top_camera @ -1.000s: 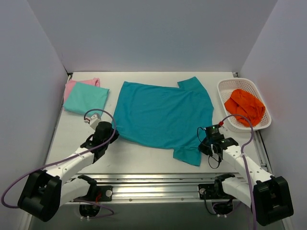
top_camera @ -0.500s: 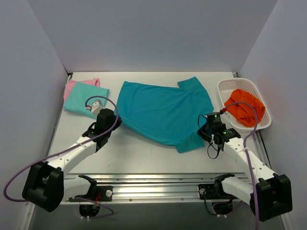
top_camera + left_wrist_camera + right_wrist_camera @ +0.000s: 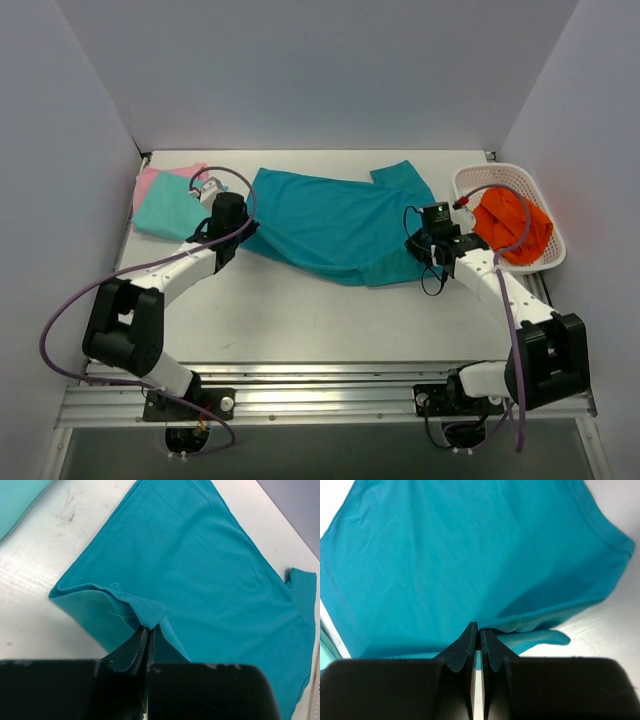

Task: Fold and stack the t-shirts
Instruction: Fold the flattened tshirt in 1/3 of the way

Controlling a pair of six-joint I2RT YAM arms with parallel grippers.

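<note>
Left pincer (image 3: 150, 628) and right pincer (image 3: 479, 631) are each clamped shut on the deep teal t-shirt (image 3: 330, 225) mid-worktop (image 3: 300, 320). At frame right I see orange cloth (image 3: 510, 222) in the white lattice basket (image 3: 470, 178).

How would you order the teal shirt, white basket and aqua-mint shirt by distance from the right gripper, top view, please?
1. Teal shirt: held by the right gripper.
2. White basket: just right.
3. Aqua-mint shirt: far left.
</note>
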